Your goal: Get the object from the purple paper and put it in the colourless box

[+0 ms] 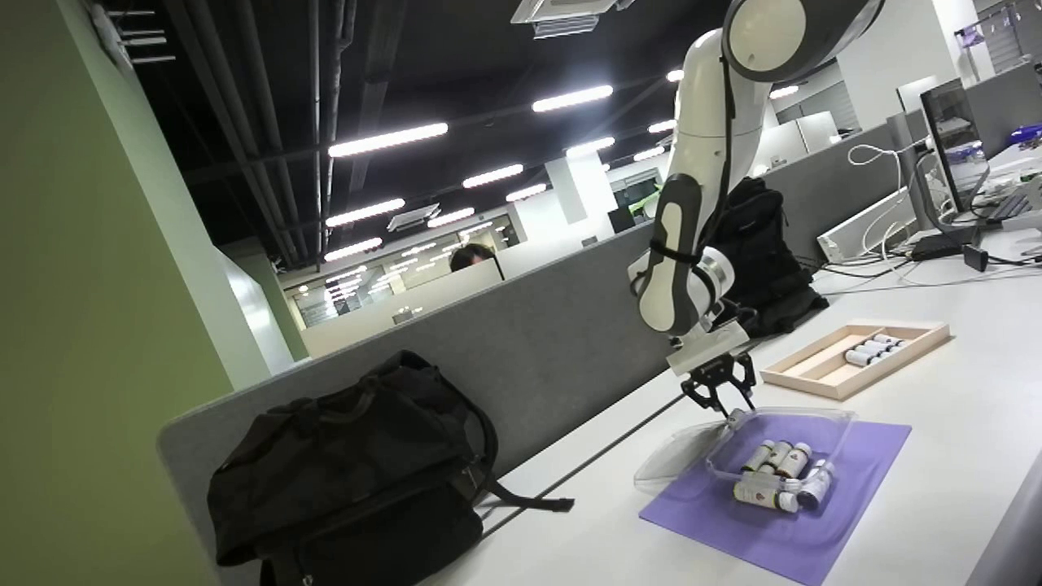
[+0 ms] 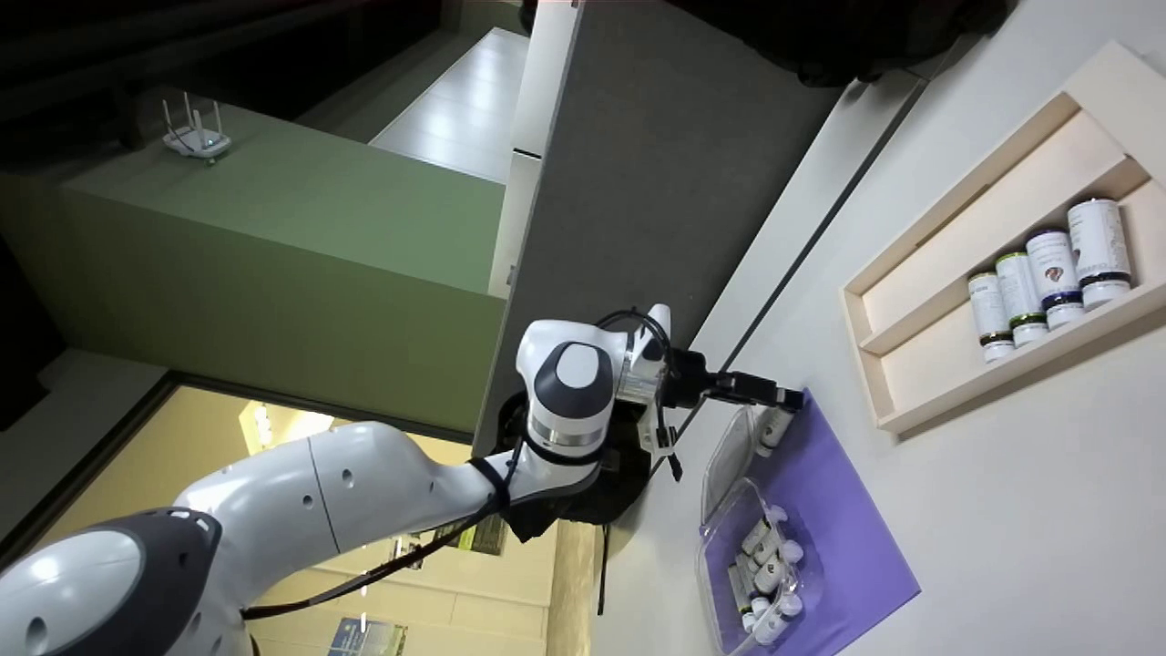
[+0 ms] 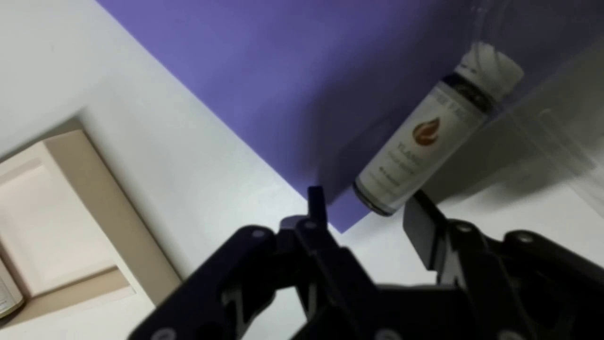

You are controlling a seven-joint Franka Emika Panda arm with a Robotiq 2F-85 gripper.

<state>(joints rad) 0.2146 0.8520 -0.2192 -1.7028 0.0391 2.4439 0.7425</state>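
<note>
The purple paper [image 1: 875, 472] lies on the white table; it also shows in the wrist view [image 3: 264, 89]. The colourless box [image 1: 802, 411], clear with its lid [image 2: 726, 465] open, stands on the paper with several small vials [image 2: 765, 565] in or by it. A single white-labelled vial [image 3: 420, 146] with a white cap lies at the paper's corner by the lid; it also shows in an exterior view [image 2: 772, 428]. My gripper [image 3: 367, 192] is open, fingertips at the vial's capless end, the right one close to its side. I cannot tell whether it touches.
A wooden tray [image 2: 938, 405] with several vials lies near the paper; its edge shows in the wrist view [image 3: 127, 203]. A black backpack [image 1: 350, 480] and a grey partition [image 1: 570, 325] stand along the table's back, with another backpack [image 1: 753, 252] behind the arm.
</note>
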